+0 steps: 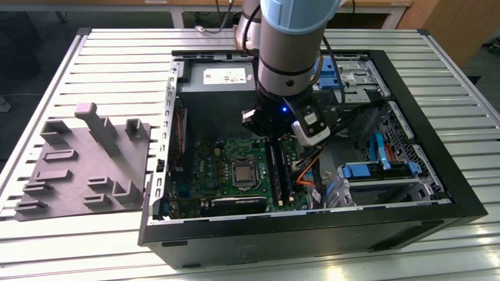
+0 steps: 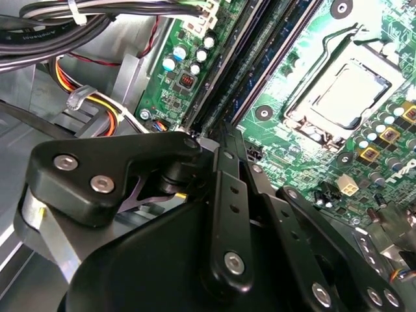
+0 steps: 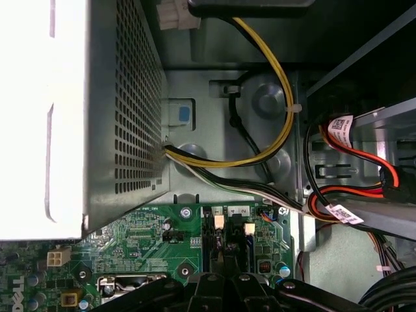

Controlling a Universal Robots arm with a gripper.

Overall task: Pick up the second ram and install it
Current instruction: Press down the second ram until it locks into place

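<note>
The tool point(image 1: 275, 140) sits low inside the open computer case point(image 1: 437, 193), directly over the memory slots point(image 1: 278, 175) of the green motherboard point(image 1: 222, 170); its fingers point(image 2: 229, 214) appear drawn close together, though whether they grip anything cannot be told. The second ram point(image 2: 250, 68) appears to lie as a dark strip in the slots just past the fingertips (seating not confirmed); the step in hand is judged to be insertion. Completion calls for straight, even downward pressure; the grey power-supply box point(image 1: 215, 73) stands near, and the grey foam tray point(image 1: 82, 167) rests well apart on the tabletop point(image 1: 117, 52).

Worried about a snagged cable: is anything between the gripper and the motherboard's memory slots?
Nothing visible. In the second wrist view the gripper hangs directly over the memory slots; the cables lie beside the motherboard, off the slots.
</note>
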